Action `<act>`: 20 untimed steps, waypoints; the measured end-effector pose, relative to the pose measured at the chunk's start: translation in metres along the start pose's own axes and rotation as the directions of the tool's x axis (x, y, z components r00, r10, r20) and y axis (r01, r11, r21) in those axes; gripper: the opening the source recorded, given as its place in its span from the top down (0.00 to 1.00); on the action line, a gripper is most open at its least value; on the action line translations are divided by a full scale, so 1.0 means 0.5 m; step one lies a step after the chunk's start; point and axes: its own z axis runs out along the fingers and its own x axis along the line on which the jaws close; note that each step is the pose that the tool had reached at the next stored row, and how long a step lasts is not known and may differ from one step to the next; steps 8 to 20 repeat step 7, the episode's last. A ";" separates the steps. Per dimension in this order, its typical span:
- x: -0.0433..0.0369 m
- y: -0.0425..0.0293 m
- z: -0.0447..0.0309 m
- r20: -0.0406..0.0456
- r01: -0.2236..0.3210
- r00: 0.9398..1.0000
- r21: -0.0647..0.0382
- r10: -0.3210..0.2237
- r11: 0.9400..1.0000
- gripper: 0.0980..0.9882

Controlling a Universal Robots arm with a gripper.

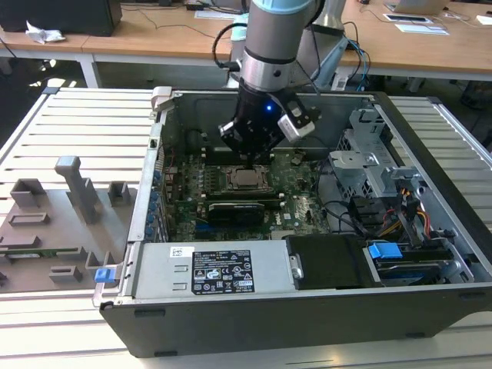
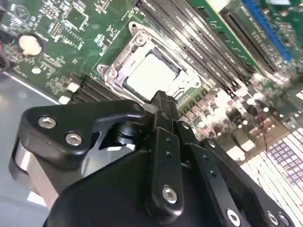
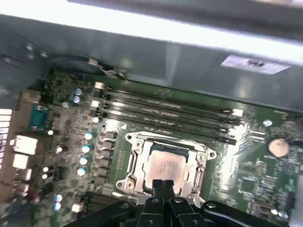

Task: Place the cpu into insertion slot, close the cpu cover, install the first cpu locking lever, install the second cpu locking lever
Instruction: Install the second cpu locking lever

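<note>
Black metal gripper [image 2: 162, 101] fingers are what's closest to the lens in both wrist views, and they're pressed together with nothing pinched between them. Fingertips sit right over the socket, low over the green motherboard [image 3: 246, 179].

So where's the chip? The cpu [image 3: 166, 166], small flat square with a silvery-grey metal top, is already lying flat in the insertion slot [image 1: 247, 179], roughly mid-board inside the open dark grey computer case [image 1: 430, 307]. The cpu cover [image 3: 135, 163], that thin silvery metal frame with the big square window, looks folded down around it, with the chip's top showing through the window.

Key relation as I read it: the socket lies just below the fingertips, so the gripper is basically touching distance from the frame's edge. Long black memory slots [image 3: 165, 113] run along the far side of the socket, toward the case wall. Can't make out where the locking levers stand.
</note>
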 end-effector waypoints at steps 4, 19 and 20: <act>0.002 0.001 -0.026 -0.001 0.000 1.000 0.004 0.000 1.000 0.99; 0.002 0.001 -0.026 -0.001 0.000 1.000 0.004 0.000 1.000 0.99; 0.002 0.001 -0.026 -0.001 0.000 1.000 0.004 0.000 1.000 0.99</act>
